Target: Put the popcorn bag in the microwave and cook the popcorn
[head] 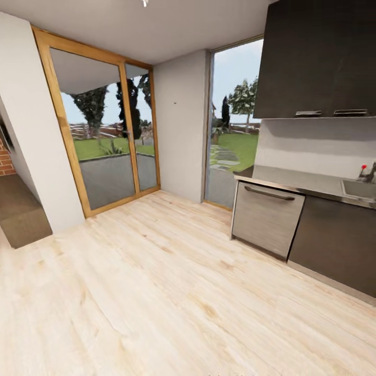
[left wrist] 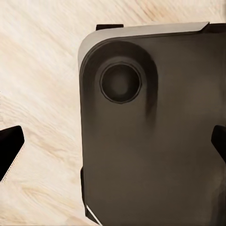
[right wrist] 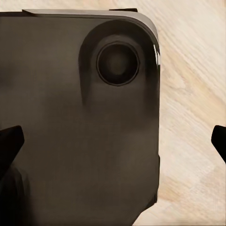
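Both grippers point(left wrist: 113, 146) point(right wrist: 113, 141) spread wide, empty, above dark robot base point(left wrist: 150, 141). Grey brushed-steel countertop point(head: 292, 183) far right; popcorn bag unseen. Risk: clipping steel-fronted dishwasher point(head: 266, 216) while turning.

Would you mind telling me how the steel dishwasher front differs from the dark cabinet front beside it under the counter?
The dishwasher front is pale brushed steel, while the cabinet front is dark brown-black. The dishwasher front carries a dark bar handle across its top; the cabinet front shows no handle. The dishwasher front sits at the counter's end near the window; the cabinet front lies below the sink. Both stand upright, shut, under the same steel countertop.
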Available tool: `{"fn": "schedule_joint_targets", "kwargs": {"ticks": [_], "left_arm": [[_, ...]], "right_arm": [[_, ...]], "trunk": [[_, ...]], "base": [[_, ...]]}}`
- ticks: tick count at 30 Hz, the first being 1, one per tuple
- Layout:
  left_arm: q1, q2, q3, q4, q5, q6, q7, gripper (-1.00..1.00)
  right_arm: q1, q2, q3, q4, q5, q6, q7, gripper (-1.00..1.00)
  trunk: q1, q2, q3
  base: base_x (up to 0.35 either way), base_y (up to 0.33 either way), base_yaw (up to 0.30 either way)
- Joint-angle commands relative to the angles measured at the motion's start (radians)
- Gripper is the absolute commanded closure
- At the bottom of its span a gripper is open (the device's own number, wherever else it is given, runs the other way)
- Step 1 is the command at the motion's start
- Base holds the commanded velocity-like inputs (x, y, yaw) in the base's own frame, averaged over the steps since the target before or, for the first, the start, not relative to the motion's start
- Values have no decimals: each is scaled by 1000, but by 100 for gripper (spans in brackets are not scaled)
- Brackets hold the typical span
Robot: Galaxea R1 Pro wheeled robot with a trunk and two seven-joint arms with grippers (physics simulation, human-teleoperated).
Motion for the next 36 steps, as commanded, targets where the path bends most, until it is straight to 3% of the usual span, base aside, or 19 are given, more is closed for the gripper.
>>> {"fn": "schedule_joint_targets", "kwargs": {"ticks": [1,36], "left_arm": [[0,0,0,0,0,-3,0,-100],[0,0,0,0,0,-3,0,-100]], "right_arm": [[0,0,0,1,-4,-5,1,-100],[0,0,0,2,-4,-6,1,-100]], "trunk": [[0,0,-1],[0,0,-1]], "base": [[0,0,-288],[0,0,-289]]}}
